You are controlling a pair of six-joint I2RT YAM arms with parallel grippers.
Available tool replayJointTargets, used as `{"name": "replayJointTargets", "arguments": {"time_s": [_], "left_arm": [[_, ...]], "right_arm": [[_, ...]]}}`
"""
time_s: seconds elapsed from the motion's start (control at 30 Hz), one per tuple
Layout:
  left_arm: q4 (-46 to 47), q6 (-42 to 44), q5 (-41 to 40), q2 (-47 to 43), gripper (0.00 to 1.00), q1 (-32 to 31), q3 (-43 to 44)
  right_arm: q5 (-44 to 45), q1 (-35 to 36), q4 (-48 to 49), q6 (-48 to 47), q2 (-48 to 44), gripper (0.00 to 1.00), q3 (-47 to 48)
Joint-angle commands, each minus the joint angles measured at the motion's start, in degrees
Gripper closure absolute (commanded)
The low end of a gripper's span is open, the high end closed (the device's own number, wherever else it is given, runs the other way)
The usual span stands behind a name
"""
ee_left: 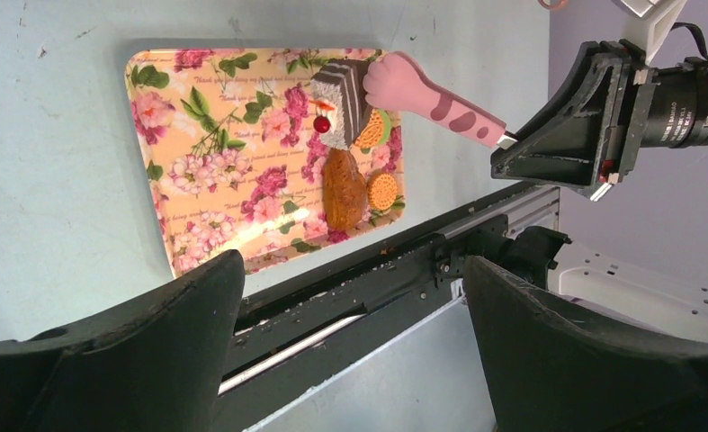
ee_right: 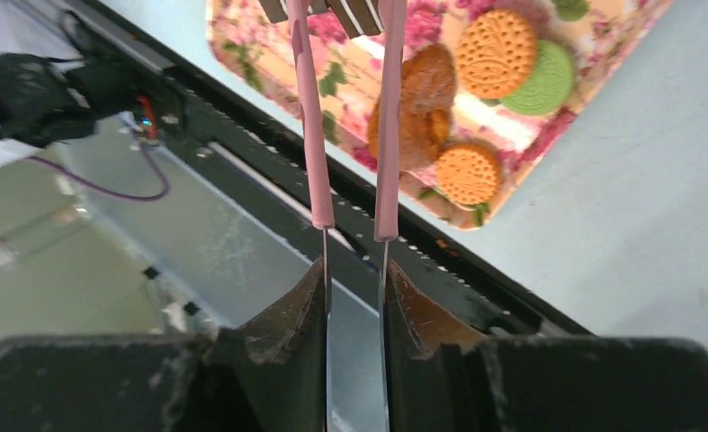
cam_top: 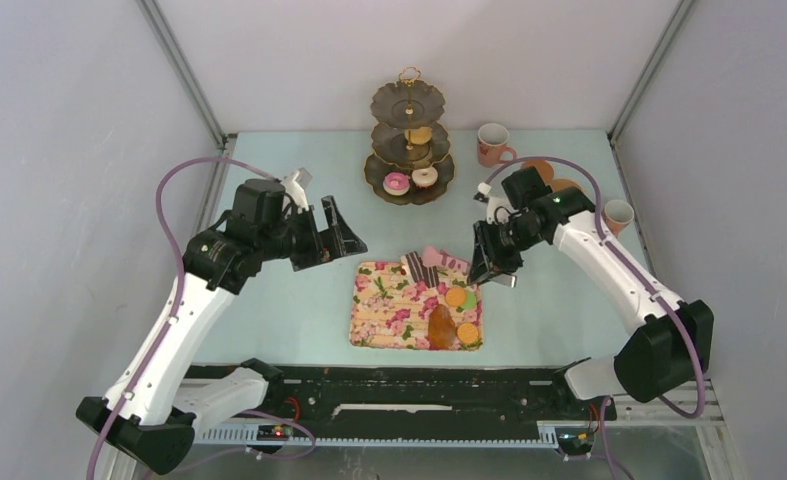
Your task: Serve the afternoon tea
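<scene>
At the 12 o'clock edge of the floral rectangular tray (cam_top: 379, 322), the striped chocolate slice (ee_left: 339, 97) sits between pink-handled metal tongs (ee_right: 389, 135) clamped in the right gripper (ee_right: 354, 270); squeeze evenly and lift straight up to avoid a slip. The left gripper (cam_top: 331, 238) hangs open at 9 o'clock. The left wrist view shows the slice's cherry (ee_left: 321, 124).

Three views, one shared tray
The table (cam_top: 269, 310) is overlooked from above and behind; the floral tray (cam_top: 381, 312) is caught closer, obliquely, by both wrist cameras.
</scene>
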Motion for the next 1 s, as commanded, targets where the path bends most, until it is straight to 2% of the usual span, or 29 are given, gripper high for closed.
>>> {"name": "replayJointTargets", "arguments": {"time_s": [0.0,0.23,0.53,0.8,0.9,0.97], "left_arm": [[2.03,-0.67,-0.44,-1.18,0.02,-0.25,1.17],[2.43,-0.47,-0.53,-0.36,0.02,-0.25,1.57],[0.9,1.98,-0.86,2.24,0.02,-0.25,3.55],[-2.22,6.3,-2.26,6.15,0.02,-0.16,7.3],[-2.79,7.46,-2.46,7.5,0.02,-0.08,8.29],[-2.68,7.87,-2.19,8.24,0.02,-0.08,8.5]], "right_arm": [[-11.08,-3.55,5.0,5.12,-2.57,1.0,-0.69],[-19.22,-8.23,11.58,12.64,-1.32,1.0,-1.03],[-26.08,-14.03,26.39,27.83,2.52,1.0,-0.94],[-24.22,-17.98,35.09,38.25,4.95,1.0,-0.78],[-21.42,-18.68,33.7,38.1,6.28,1.0,2.15],[-18.33,-18.76,28.93,36.0,8.3,1.0,6.82]]}}
